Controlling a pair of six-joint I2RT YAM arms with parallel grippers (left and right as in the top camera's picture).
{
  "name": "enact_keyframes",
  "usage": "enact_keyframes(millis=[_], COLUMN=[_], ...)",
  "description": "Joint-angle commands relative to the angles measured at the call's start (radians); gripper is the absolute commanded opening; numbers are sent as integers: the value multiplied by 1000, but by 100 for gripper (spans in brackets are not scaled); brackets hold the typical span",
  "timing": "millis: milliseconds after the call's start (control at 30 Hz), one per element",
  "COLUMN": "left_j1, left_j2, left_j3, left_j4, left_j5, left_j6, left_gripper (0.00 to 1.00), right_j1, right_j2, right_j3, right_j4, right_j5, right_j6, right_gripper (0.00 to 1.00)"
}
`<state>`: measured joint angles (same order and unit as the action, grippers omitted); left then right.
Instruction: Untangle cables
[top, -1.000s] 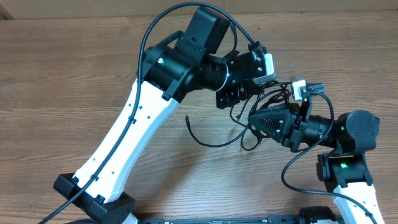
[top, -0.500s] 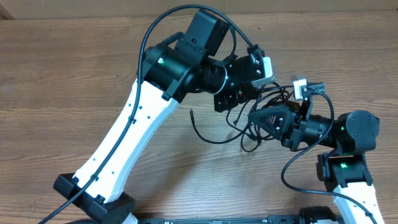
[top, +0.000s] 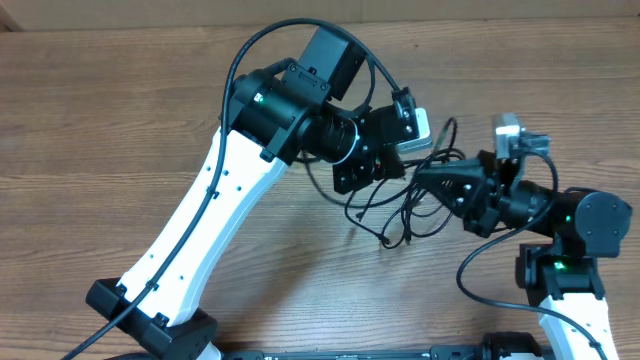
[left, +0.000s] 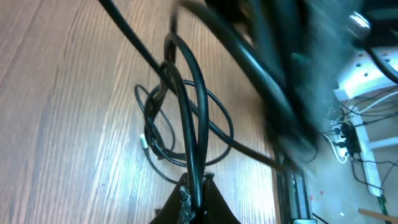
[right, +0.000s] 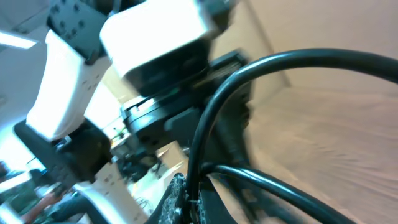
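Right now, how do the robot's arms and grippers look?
Left arm and right arm: white lower links, black joints with green lights, thick black cables looped alongside. Left gripper and right gripper: black, tapering to narrow tips. Each wrist carries a pale camera box.

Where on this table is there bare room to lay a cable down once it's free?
The widest bare wood is left of the left arm, out to the table edge. A smaller patch lies just in front of the cables, between it and the right arm. Crowded: the middle, where the left gripper and right gripper each pinch a cable.
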<state>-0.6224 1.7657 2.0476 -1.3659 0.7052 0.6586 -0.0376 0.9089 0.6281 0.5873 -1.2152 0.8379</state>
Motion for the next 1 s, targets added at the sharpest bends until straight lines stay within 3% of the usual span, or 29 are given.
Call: enact_keyframes(millis=[0,367,733,967], left_j1=[-6,-6,-6,10], left_j2=[-6,-6,-6,-6], left_j3=[1,1,1,1], left_j4=[-15,-126,-161,-177], left_j5=[102,107,72,22], left_j6=[87,174,176,171], left_gripper=[4,4,4,4], right_j1=[-77,-311,-469,-628], right_j2=[-4,-4,-1,44], right_j3=[14,14,14,14], right_j4=[6,6,5,1], right_j5=[10,-20,-74,-244], right_j6=[12,53,48,53], right_gripper=[4,4,3,4])
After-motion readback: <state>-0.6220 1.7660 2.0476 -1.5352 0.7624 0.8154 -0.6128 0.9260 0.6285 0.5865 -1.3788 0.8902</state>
